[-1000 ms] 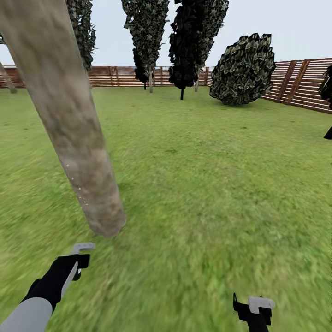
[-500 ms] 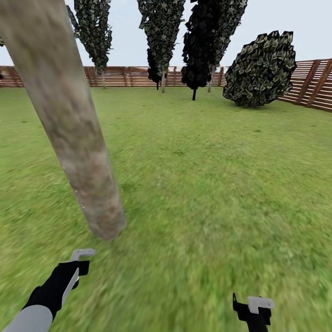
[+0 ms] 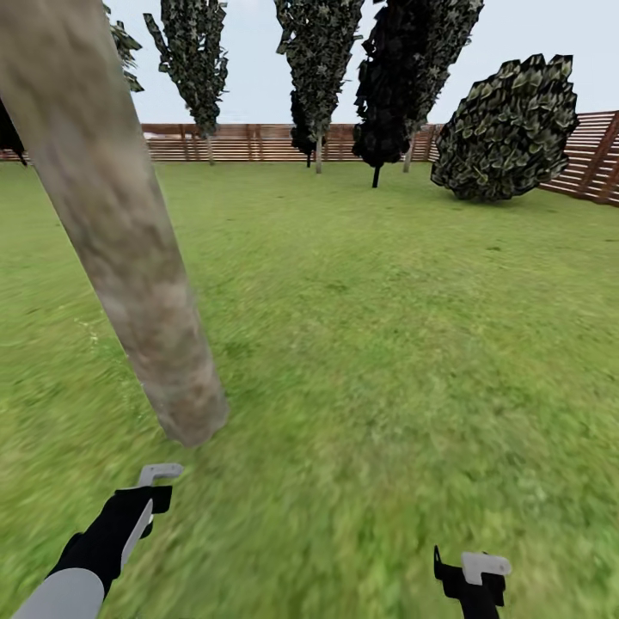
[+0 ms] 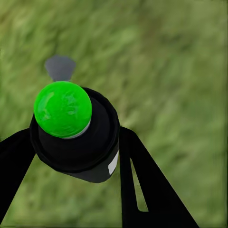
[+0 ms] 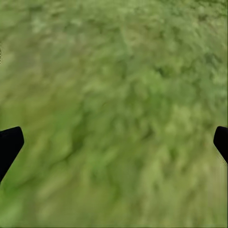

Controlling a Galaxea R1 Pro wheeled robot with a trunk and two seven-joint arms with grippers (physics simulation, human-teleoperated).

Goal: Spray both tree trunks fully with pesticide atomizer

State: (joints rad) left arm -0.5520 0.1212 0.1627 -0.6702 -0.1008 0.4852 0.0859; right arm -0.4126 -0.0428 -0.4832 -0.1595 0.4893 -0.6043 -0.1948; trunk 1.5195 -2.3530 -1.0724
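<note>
On the lawn [image 3: 387, 344], sprayer [image 4: 75, 130] already picked up, gripped in left claw [image 4: 76, 156] near the trunk [image 3: 129, 258]; right claw [image 5: 114, 142] wide, holding nothing; trunk coverage unclear, second tree presumably left

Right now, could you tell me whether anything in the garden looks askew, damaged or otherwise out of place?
Nothing stands out: the near tree trunk only looks slanted because of the camera's tilted view. The fence looks intact. The left tool grips the atomizer; no spill is visible.
</note>
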